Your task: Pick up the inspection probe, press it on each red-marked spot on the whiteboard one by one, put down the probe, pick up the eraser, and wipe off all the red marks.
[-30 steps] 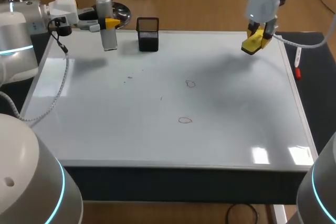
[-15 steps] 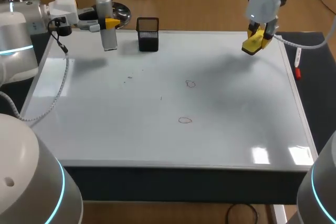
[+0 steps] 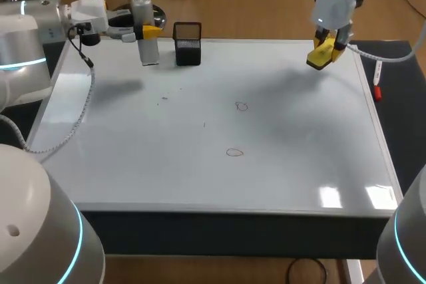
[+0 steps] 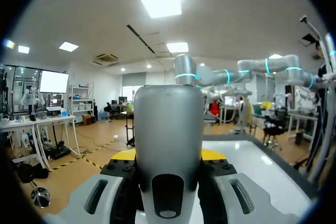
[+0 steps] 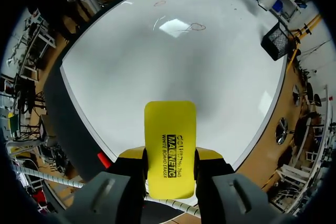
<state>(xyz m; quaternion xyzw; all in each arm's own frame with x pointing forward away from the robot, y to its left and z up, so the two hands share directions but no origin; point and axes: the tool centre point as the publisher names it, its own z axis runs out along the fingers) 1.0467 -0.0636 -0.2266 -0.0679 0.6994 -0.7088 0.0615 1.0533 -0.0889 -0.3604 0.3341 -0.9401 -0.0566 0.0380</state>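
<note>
**A:** Where is the probe right now?

**B:** At the far left corner of the whiteboard, clamped upright in the left gripper. In the left wrist view the yellow tips pinch its grey body from both sides. Its shadow lies apart from it on the board, so I judge it is lifted clear. The black mesh cup stands just beside it.

**A:** So the step in hand is carrying it to the first mark?

**B:** I think so. Two red rings show near the middle of the board, the farther ring and the nearer ring. Neither has been wiped.

**A:** How should it go about it?

**B:** Swing the probe away from the cup first. Then travel above the board, not along it, so the tip drags through no ink. Stop right over the farther ring and come down plumb. Press lightly inside the ring and lift straight off before crossing to the nearer one. A tilted probe would slide and smear the ring.

**A:** There are faint specks left of the rings. Are they targets?

**B:** They are too small for me to tell their colour, so I would not count them.

**A:** And the right arm?

**B:** The right gripper hangs over the board's far right corner, closed on the yellow eraser. It is well apart from both rings and clear of the probe's path. It should wait there.
</note>
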